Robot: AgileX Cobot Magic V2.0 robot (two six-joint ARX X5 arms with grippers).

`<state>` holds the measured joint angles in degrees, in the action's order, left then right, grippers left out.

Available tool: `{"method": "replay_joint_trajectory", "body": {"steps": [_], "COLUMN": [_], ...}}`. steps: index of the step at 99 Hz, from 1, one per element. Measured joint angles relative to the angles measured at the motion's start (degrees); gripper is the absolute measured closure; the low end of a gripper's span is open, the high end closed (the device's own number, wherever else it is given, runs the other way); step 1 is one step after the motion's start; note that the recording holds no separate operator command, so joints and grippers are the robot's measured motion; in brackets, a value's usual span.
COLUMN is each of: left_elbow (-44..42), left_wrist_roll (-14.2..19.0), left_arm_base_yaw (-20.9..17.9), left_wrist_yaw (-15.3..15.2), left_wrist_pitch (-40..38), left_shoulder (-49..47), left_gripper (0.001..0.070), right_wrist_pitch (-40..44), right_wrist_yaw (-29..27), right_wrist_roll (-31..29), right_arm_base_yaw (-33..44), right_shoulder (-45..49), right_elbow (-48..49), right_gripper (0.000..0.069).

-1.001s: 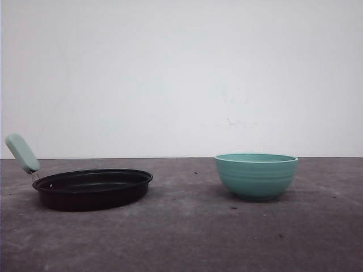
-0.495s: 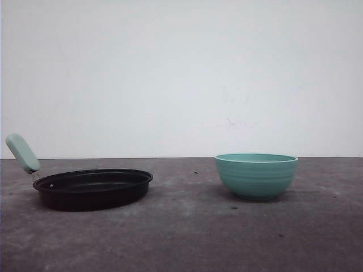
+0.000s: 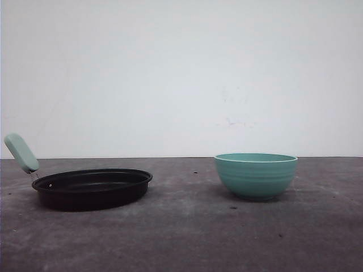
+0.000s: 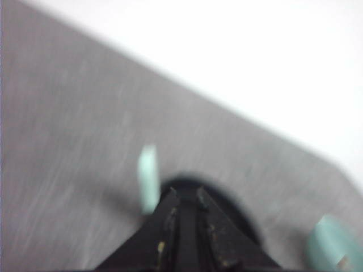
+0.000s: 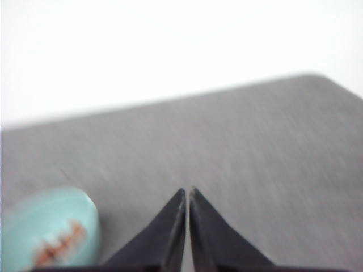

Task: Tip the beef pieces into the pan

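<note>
The pan (image 3: 92, 188) sits flat on the grey worktop (image 3: 187, 238), its pale mint handle (image 3: 21, 153) angling up and away from the black rim. Well apart from it stands a teal ribbed bowl (image 3: 256, 175), upright, with bare worktop between the two.

From the left wrist view the picture is smeared. The left hand (image 4: 186, 195) has its two dark fingers (image 4: 169, 218) drawn close together, with just a narrow slot between the tips, so it is closed on nothing. Just beyond those tips lies the dark round of the pan (image 4: 227, 209), and the mint handle (image 4: 148, 177) stands beside the fingertips. The bowl (image 4: 332, 243) shows as a blur far off to one side.

The right hand (image 5: 188, 192) is also closed, its tapered black fingers (image 5: 164, 238) meeting almost at a point and holding nothing. It hangs over bare worktop (image 5: 255, 158). Off to the side of it sits the bowl (image 5: 48, 226), and inside are the beef pieces (image 5: 59, 241), a reddish-brown smudge low in the hollow, too blurred to count.
</note>
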<state>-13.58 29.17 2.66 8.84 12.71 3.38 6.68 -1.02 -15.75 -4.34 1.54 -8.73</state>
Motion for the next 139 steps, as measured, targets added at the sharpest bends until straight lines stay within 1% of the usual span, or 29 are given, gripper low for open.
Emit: {"method": "replay_joint_trajectory", "body": {"steps": [10, 15, 25, 32, 40, 54, 59, 69, 72, 74, 78, 82, 85, 88, 91, 94, 95, 96, 98, 101, 104, 108, 122, 134, 139], "left_elbow": [-7.8, -11.6, -20.5, -27.4, -35.8, -48.8, -52.7, -57.9, -58.5, -58.7, -58.7, -58.7, -58.7, -58.7, -58.7, -58.7, -58.7, -58.7, -58.7, -58.7, -58.7, -58.7, -58.7, -58.3, -57.3], "left_wrist_roll": [0.2, -0.4, -3.5, -6.1, -8.5, -10.4, -10.5, -10.6, -10.6, -10.6, -10.6, -10.6, -10.6, -10.6, -10.6, -10.6, -10.6, -10.5, -10.5, -10.5, -10.5, -10.4, -9.9, -7.3, -6.8], "left_arm_base_yaw": [0.0, 0.0, 0.0, 0.0, 0.0, 0.0, 0.0, 0.0, 0.0, 0.0, 0.0, 0.0, 0.0, 0.0, 0.0, 0.0, 0.0, 0.0, 0.0, 0.0, 0.0, 0.0, 0.0, 0.2, 0.2], "left_wrist_yaw": [-0.1, 0.0, 0.1, 0.2, 0.2, 0.4, 1.2, 4.7, 5.9, 6.4, 7.2, 7.7, 7.8, 7.8, 7.8, 7.8, 7.8, 7.8, 7.8, 7.8, 7.8, 7.8, 7.8, 7.9, 7.9], "left_wrist_pitch": [3.0, 5.1, 9.0, 10.5, 12.3, 16.2, 17.3, 18.4, 18.5, 18.5, 18.9, 19.8, 20.4, 20.9, 21.5, 22.1, 22.3, 22.4, 22.8, 23.3, 23.9, 24.8, 27.5, 27.1, 26.7], "left_shoulder": [5.9, 10.2, 20.0, 26.4, 32.9, 41.7, 44.1, 47.2, 47.6, 47.8, 47.8, 48.0, 48.1, 48.2, 48.3, 48.3, 48.4, 48.4, 48.4, 48.4, 48.3, 48.3, 48.5, 49.8, 50.6], "left_gripper": [0.0685, 0.0685, 0.0685, 0.0685, 0.0685, 0.0685, 0.0685, 0.0681, 0.0674, 0.0666, 0.0640, 0.0596, 0.0545, 0.0476, 0.0392, 0.0306, 0.0264, 0.0250, 0.0194, 0.0146, 0.0117, 0.0095, 0.0072, 0.0071, 0.0071], "right_wrist_pitch": [3.8, 6.4, 10.2, 12.2, 14.6, 21.3, 24.2, 28.5, 29.1, 29.2, 29.2, 29.4, 29.5, 29.7, 30.0, 30.2, 30.3, 30.3, 30.4, 30.5, 30.8, 31.1, 32.6, 35.2, 36.9], "right_wrist_yaw": [1.1, 2.0, 4.2, 5.4, 5.4, 6.1, 7.2, 10.6, 11.8, 12.7, 13.9, 14.6, 14.6, 14.8, 15.0, 15.2, 15.3, 15.4, 15.7, 15.8, 15.8, 15.9, 15.9, 16.0, 16.4], "right_wrist_roll": [-1.3, -1.3, 0.0, 2.3, 4.9, 7.5, 7.9, 8.3, 8.4, 8.5, 8.5, 8.5, 8.4, 8.3, 8.2, 8.0, 8.0, 7.9, 7.9, 7.8, 7.8, 7.8, 7.2, 6.2, 5.5], "right_arm_base_yaw": [0.0, 0.0, 0.0, 0.0, 0.0, 0.0, 0.0, 0.0, 0.0, -0.1, -0.2, -0.4, -0.5, -0.6, -0.7, -0.7, -0.7, -0.7, -0.7, -0.7, -0.7, -0.7, -0.7, -0.7, -0.7], "right_shoulder": [3.1, 5.6, 12.0, 17.2, 22.9, 32.3, 35.5, 40.9, 42.2, 43.0, 44.3, 45.6, 46.3, 47.0, 47.5, 47.9, 48.0, 48.2, 48.4, 48.7, 49.0, 49.4, 51.2, 53.7, 54.9], "right_elbow": [-7.8, -12.1, -21.2, -28.9, -37.6, -51.5, -55.6, -61.5, -62.6, -63.0, -63.7, -64.0, -64.0, -64.1, -64.1, -64.1, -64.1, -64.1, -64.1, -64.1, -64.2, -64.2, -64.3, -64.3, -64.3], "right_gripper": [0.0681, 0.0681, 0.0681, 0.0681, 0.0681, 0.0681, 0.0681, 0.0677, 0.0659, 0.0634, 0.0552, 0.0437, 0.0346, 0.0266, 0.0206, 0.0168, 0.0157, 0.0148, 0.0133, 0.0111, 0.0096, 0.0082, 0.0065, 0.0063, 0.0063]}}
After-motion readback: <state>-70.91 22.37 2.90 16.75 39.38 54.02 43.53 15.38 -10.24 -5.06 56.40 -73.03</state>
